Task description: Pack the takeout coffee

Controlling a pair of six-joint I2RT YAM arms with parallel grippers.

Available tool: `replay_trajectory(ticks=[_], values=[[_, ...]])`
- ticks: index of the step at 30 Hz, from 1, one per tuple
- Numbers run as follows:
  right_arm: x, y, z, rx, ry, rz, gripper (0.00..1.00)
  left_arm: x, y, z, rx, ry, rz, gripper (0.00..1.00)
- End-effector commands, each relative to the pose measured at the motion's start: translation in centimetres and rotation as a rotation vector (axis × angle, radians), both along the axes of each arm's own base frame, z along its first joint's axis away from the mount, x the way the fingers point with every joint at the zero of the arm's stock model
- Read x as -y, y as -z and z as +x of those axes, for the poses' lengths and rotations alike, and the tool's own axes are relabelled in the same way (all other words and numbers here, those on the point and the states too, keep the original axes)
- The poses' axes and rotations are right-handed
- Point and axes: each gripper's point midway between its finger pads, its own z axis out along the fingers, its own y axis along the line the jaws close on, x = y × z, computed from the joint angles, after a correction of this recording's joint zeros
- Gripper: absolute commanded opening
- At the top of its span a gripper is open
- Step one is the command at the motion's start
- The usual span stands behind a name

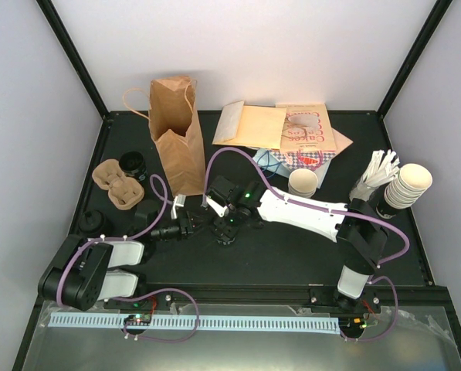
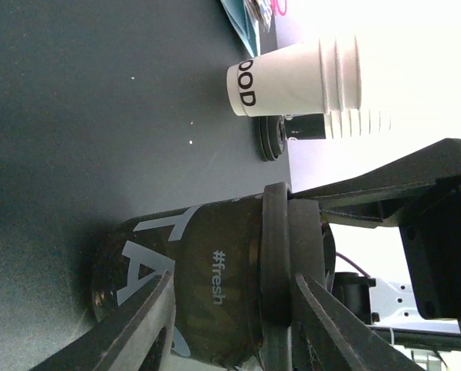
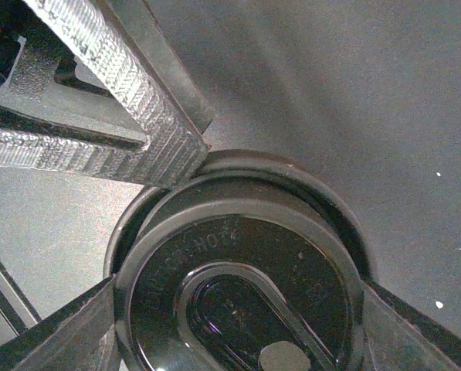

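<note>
Centrally, the right pincer point(image 3: 238, 309) stood wide and gripped the coffee point(image 2: 215, 263) by its black lid point(image 3: 238, 286), with one finger on each side of the rim. The left pincer point(image 2: 232, 282) was half open, its fingers apart in front of the dark cup wall. One left finger point(image 3: 137, 93) touched the lid's rim, and no clamping by that pincer could be seen. The coffee, a single dark cup printed "#fresh", stood upright at mid-counter point(image 1: 292, 255), near the foot of the one paper bag point(image 1: 176, 131). Also shown were one pulp carrier point(image 1: 116, 185) at left and two lots of cream cups. These were a short stack point(image 1: 303, 182) behind the coffee and a longer stack point(image 1: 411, 184) at far right. One bundle of white sticks point(image 1: 378, 168) lay beside the longer stack.
</note>
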Motion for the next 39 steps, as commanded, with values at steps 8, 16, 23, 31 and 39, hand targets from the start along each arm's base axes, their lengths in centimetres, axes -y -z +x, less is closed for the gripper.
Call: replay_trajectory(ticks=[8, 16, 23, 31, 39], values=[[5.3, 7.3, -5.4, -0.259, -0.029, -0.280, 0.74, 0.3, 0.9, 0.9, 0.016, 0.064, 0.076, 0.52], [5.4, 7.4, -5.5, -0.261, -0.029, -0.283, 0.74, -0.4, 2.7, 1.1, -0.031, 0.055, 0.183, 0.45], [5.4, 7.7, -5.5, -0.268, -0.019, -0.291, 0.74, -1.4, 5.6, -0.4, -0.082, 0.033, 0.257, 0.39], [5.6, 8.3, -5.9, -0.295, -0.018, -0.303, 0.74, -2.2, 8.5, -2.1, -0.172, 0.021, 0.308, 0.37], [6.3, 8.7, -6.2, -0.307, -0.004, -0.326, 0.73, -2.5, 9.6, -2.7, -0.211, 0.011, 0.373, 0.34]])
